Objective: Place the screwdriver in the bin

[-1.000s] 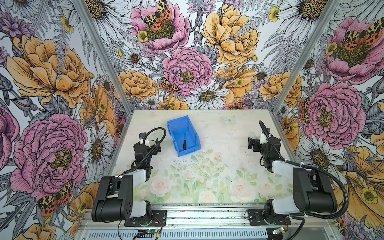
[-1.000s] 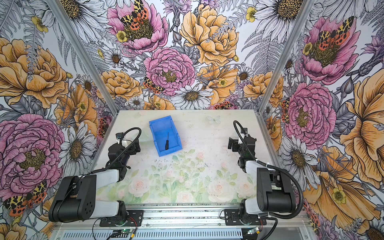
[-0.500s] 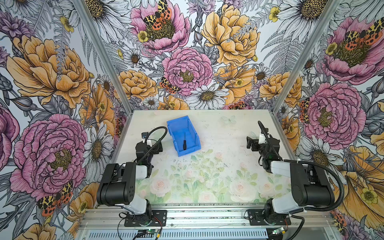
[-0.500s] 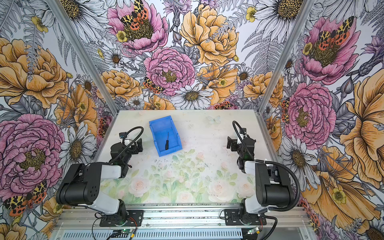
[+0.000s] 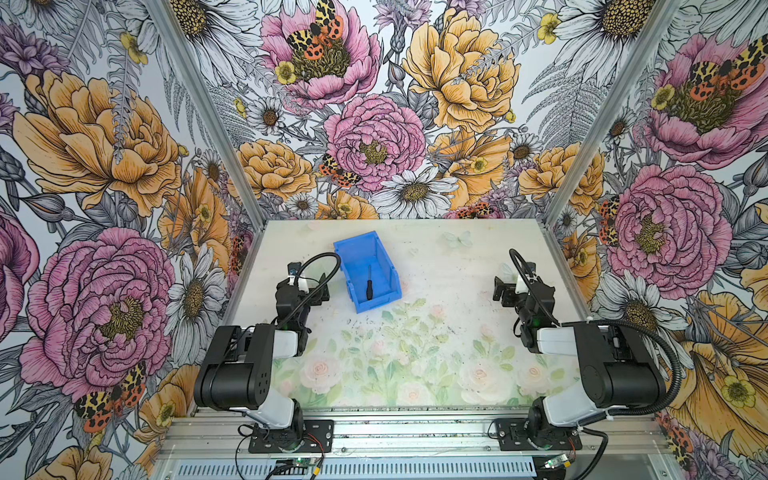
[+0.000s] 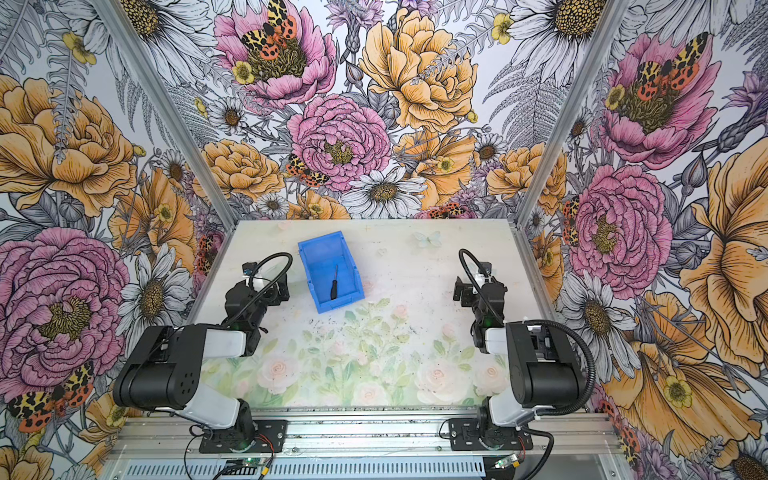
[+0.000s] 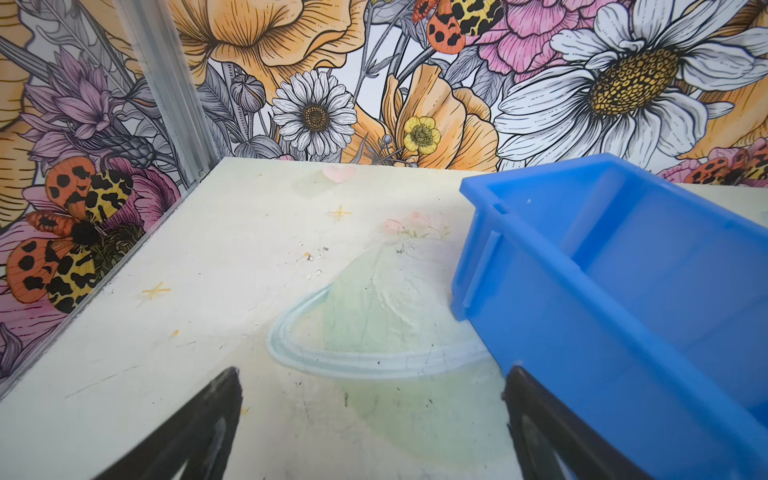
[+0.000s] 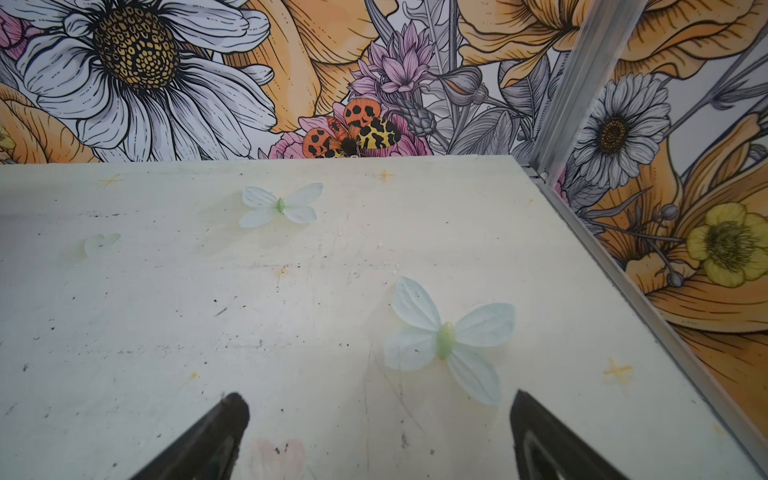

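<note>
inside bin [image 5: 386, 266], screwdriver [image 5: 368, 286] lies lengthwise, handle near front lip

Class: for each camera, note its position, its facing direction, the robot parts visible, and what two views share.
Top views: high above the front edge, looking down on the table; left arm, right arm, screwdriver in the bin.
Left wrist: on left arm, facing back-left corner; open left gripper, bin wall.
Right wrist: on right arm, facing back-right corner; open right gripper.
Shared: the bin, top views and left wrist.
</note>
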{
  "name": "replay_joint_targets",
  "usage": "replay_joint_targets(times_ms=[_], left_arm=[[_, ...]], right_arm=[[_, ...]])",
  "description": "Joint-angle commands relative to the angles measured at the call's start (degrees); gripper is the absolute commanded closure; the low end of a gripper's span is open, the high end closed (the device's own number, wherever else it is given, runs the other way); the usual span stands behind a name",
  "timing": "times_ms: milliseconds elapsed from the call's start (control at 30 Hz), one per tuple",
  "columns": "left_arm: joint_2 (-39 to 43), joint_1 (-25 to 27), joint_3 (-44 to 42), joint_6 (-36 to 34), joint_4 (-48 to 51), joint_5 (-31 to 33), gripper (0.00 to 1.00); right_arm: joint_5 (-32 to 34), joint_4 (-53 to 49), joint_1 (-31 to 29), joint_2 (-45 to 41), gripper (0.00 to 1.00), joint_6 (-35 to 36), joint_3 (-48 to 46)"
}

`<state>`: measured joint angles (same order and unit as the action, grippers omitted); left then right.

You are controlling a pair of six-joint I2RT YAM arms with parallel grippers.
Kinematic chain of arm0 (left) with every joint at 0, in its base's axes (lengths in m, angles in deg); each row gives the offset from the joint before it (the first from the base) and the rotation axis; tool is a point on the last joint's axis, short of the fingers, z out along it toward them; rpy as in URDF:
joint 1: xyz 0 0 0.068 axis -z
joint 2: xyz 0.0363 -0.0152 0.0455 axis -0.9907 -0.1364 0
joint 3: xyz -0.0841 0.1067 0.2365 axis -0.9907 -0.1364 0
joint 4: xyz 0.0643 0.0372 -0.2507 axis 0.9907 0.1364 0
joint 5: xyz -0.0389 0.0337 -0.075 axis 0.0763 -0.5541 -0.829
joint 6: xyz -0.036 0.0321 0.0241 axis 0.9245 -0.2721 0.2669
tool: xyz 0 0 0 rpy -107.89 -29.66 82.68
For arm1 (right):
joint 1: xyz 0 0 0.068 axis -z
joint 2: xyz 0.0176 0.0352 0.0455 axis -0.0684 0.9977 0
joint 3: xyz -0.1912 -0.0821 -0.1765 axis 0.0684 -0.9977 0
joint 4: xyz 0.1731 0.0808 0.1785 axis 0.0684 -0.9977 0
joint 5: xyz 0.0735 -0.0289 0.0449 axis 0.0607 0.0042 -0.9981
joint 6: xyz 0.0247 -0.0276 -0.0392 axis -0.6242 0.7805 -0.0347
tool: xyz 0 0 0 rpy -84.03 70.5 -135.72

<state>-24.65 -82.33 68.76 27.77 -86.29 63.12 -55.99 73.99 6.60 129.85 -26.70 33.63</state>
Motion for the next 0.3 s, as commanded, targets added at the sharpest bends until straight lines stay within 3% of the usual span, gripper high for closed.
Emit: replay_joint_targets(times_ms=[0, 267], left_arm=[[-0.21, 1.04, -0.79, -1.70, -3.09, 3.38, 0.01], [-0.30, -0.37, -0.32, -0.85, -2.21, 0.31, 0.01]], right_arm=[[0.77, 2.57, -0.14, 0.07, 0.01, -0.08, -0.19], [0.64, 2.63, -0.13, -0.02, 0.01, -0.12, -0.25]])
